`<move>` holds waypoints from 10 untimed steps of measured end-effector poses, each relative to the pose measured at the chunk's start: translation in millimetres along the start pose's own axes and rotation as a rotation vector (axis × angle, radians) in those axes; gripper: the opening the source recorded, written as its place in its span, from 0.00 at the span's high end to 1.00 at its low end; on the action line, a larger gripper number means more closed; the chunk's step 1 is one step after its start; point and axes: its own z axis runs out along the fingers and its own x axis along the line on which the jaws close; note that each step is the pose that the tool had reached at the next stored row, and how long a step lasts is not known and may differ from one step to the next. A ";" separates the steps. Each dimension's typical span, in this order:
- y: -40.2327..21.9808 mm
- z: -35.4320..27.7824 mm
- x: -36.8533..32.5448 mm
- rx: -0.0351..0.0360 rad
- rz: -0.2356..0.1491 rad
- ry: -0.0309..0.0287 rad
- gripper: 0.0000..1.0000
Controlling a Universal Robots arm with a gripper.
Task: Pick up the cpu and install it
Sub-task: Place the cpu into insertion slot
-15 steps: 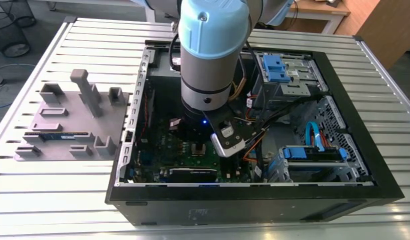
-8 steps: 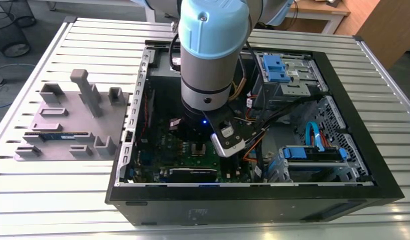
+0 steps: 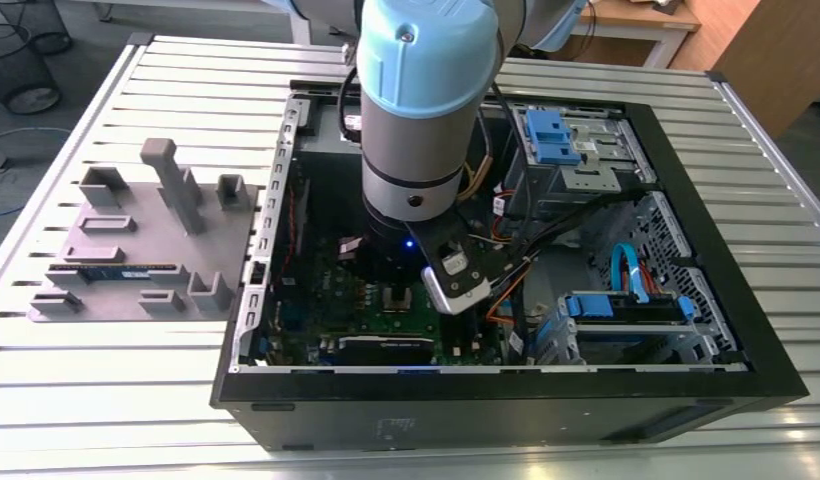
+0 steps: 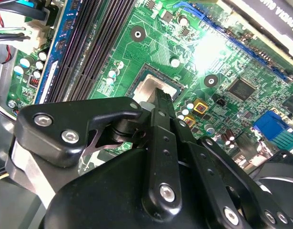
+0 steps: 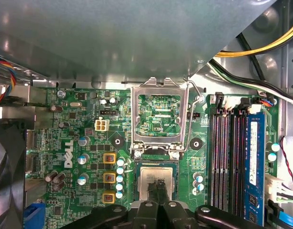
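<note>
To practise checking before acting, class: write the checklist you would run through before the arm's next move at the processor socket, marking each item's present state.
1. Cover frame swung open: ok.
2. cpu lying inside the socket: ok.
3. cpu seated flat: cannot tell.
4. pincer directly over the cpu: ok.
5. Yellow cable away from the socket: ok.
6. Memory stick apart from the pincer: ok.

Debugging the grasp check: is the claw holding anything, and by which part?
Cannot tell. The claw is over the middle of the cpu, which lies flat in the socket.
</note>
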 end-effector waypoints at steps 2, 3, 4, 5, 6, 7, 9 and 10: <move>0.1 -1.9 0.0 -0.0001 0.000 -0.0001 0.89; 0.1 -3.0 0.0 -0.0003 0.000 -0.0002 0.89; 0.1 -4.5 0.0 -0.0002 0.000 -0.0001 0.89; 0.2 -6.6 -0.1 -0.0002 0.000 -0.0002 0.89; 0.3 -9.0 -0.1 -0.0003 0.000 -0.0002 0.89; 0.4 -12.1 -0.1 -0.0005 0.000 -0.0003 0.89; 0.5 -16.7 -0.2 -0.0002 0.000 -0.0001 0.89; 0.5 -16.7 -0.2 -0.0004 0.000 -0.0002 0.89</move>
